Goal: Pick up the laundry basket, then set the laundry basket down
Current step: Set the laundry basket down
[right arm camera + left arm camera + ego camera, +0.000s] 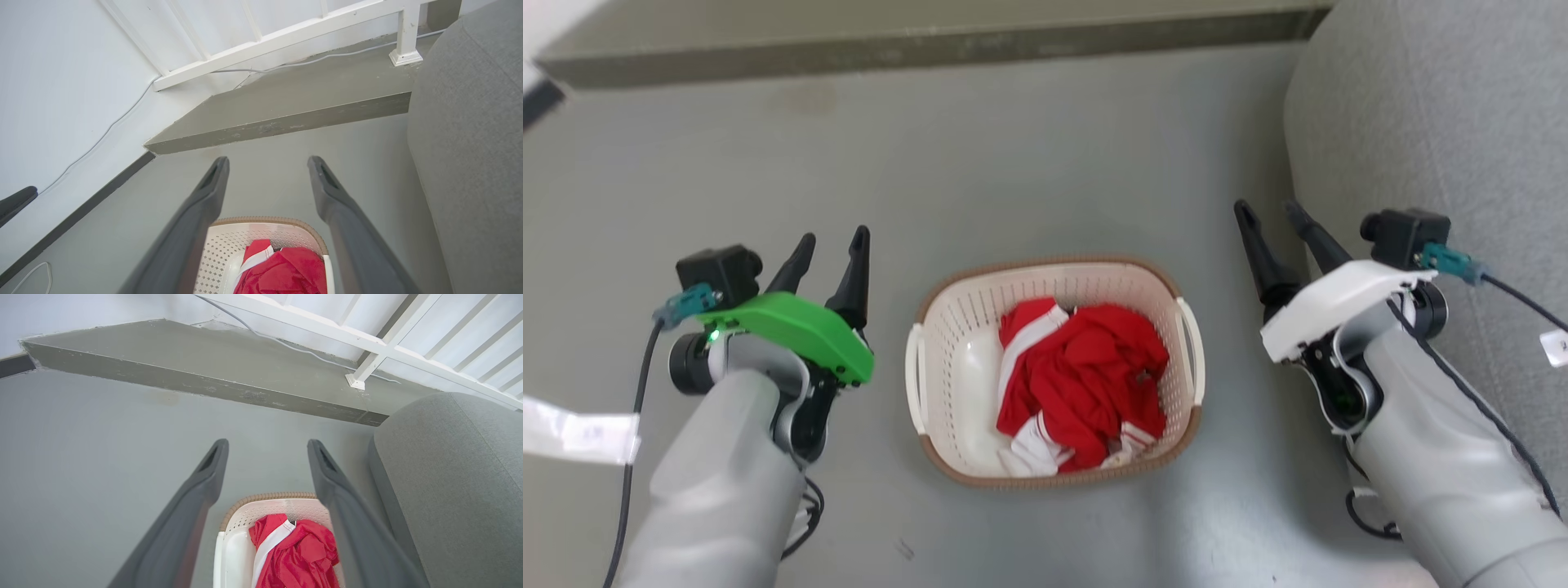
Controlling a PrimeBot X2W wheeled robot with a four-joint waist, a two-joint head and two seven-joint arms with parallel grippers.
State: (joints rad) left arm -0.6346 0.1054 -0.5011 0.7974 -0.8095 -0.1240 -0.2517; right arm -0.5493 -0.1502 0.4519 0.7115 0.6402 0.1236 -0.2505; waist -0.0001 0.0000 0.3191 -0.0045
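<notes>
One white cable tag (580, 438), writing blurred, left of laundry basket (977, 312)

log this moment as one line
stage: pre-grasp | basket: on floor, red clothes inside | left gripper: open, left of basket, apart | right gripper: open, right of basket, apart

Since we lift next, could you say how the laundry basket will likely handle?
The laundry basket probably stays rigid: moulded perforated plastic walls. Likely light, holding some red-and-white clothing, heaped toward its right, so it may tilt slightly.
</notes>
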